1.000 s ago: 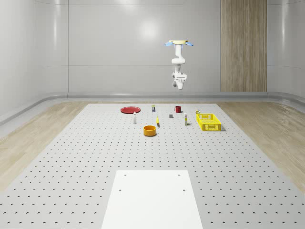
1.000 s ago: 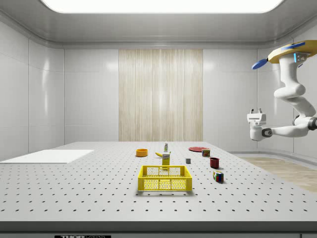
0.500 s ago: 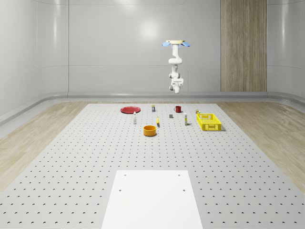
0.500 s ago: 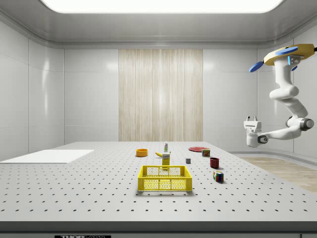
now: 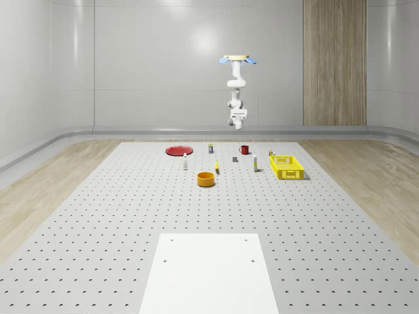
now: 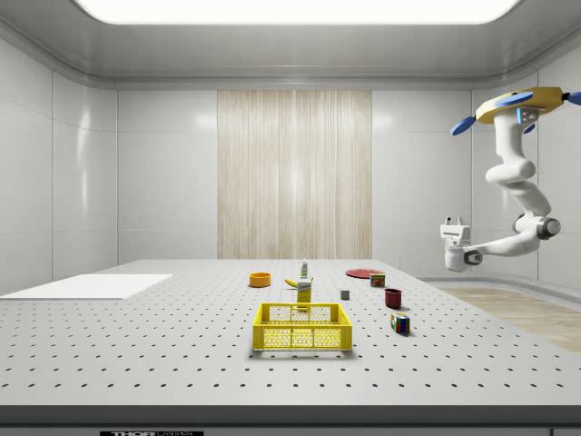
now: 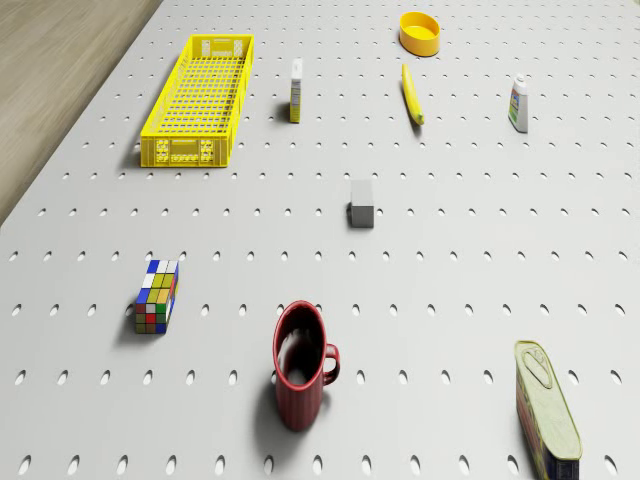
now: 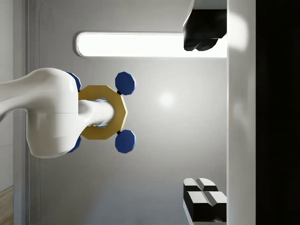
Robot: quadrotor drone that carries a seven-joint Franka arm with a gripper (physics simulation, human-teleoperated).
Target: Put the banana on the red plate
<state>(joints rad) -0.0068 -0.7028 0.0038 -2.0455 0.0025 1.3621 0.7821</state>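
Side view, drone (image 6: 519, 105) hovering past perforated table (image 6: 182, 354), wood-panelled wall (image 6: 294, 173) seemingly behind.

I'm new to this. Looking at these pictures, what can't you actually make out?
- Banana, side view: half hidden behind the carton.
- Can, drone view: its lower end is cut off by the picture's edge.
- Red plate, side view: seen at a low slant, so its top surface is hard to make out.
- Bottle, whole-scene view: too small to read its label.
- Gripper, wrist view: points up at the drone, so no table objects appear beneath it.
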